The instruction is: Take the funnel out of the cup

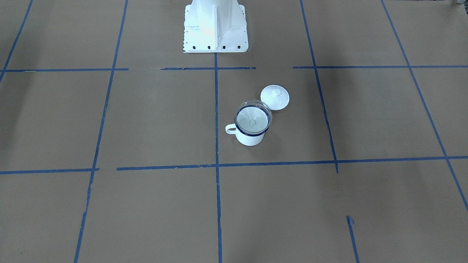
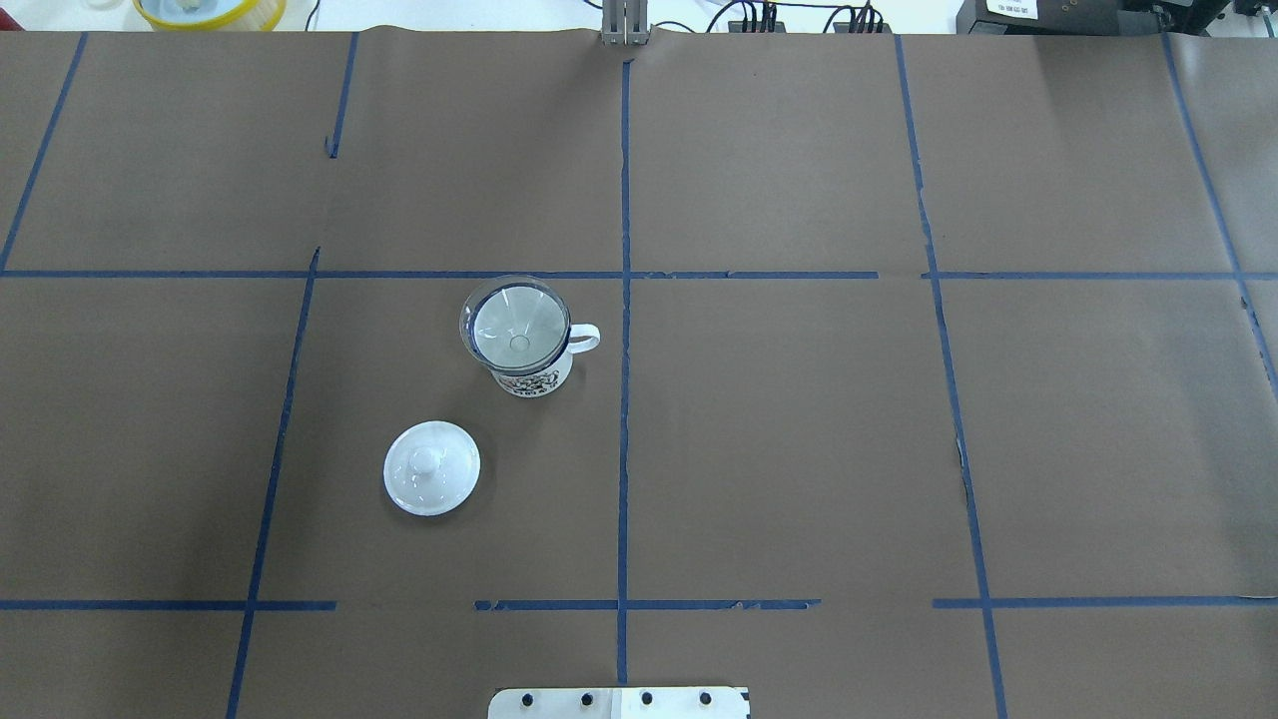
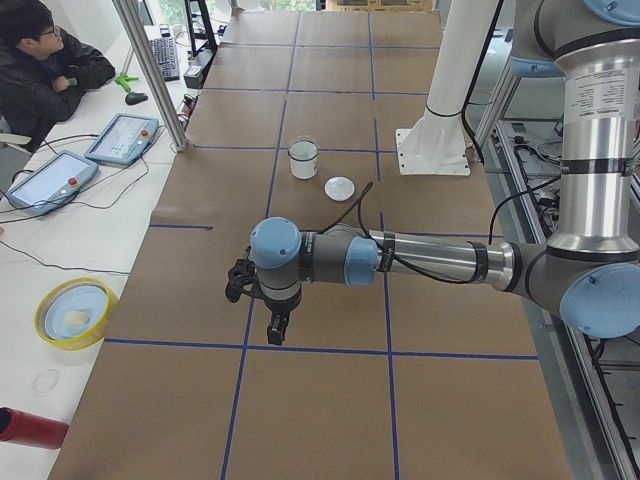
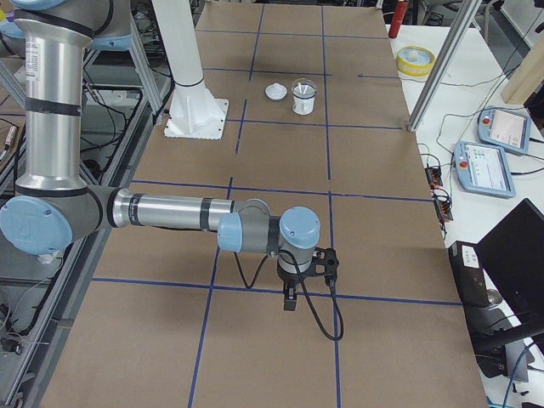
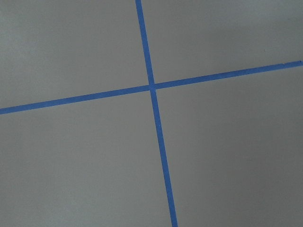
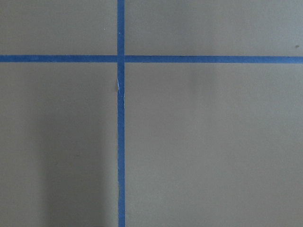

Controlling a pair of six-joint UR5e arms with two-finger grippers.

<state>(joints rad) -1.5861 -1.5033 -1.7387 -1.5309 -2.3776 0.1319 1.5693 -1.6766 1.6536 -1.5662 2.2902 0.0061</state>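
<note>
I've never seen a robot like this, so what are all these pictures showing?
A robot: two metal arms on a white stand. Two cameras look down on the brown paper-covered table, two look from its ends, one rides each wrist and sees only paper and blue tape. Each end view shows one arm large: the left arm, the right arm. On the table stands a small white enamel mug with a dark blue rim, a clear plastic funnel sitting in it. A white round knobbed lid lies beside it, apart. Both arms hang far away, holding none of these.
</note>
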